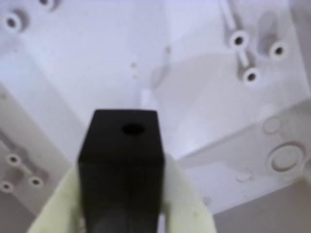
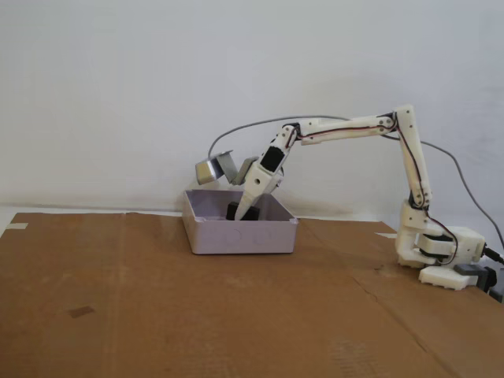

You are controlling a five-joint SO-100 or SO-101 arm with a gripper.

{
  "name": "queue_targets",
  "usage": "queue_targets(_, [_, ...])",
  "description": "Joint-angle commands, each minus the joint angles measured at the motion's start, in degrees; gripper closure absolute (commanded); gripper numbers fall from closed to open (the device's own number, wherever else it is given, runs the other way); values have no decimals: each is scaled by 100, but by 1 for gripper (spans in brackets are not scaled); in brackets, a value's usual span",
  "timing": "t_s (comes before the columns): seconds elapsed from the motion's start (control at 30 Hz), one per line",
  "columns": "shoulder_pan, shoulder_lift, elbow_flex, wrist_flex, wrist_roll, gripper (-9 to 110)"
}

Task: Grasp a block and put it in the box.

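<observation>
Cardboard sheet (image 2: 157,299) covers the counter, white wall behind. White arm (image 2: 354,130) reaches from its base (image 2: 437,256) at right in the fixed view, down into the box (image 2: 240,235). Box interior fills the wrist view: pale floor (image 1: 107,63) with moulded screw bosses. End effector (image 1: 121,213) closed on the block (image 1: 121,165), pale fingers (image 1: 184,199) pressed to both its sides; block held inside the box, above the floor.

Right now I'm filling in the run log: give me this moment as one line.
phase: placing | end effector: shut on block | position: inside box, above floor | block: not yet released
</observation>
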Motion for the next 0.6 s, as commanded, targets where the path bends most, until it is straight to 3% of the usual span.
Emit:
queue_targets(0.0, [-62,246,-729,-70,-53,101])
queue_targets(0.3, [-62,237,-712,-70,-53,100])
queue_targets(0.57, [-62,237,-703,-70,-53,84])
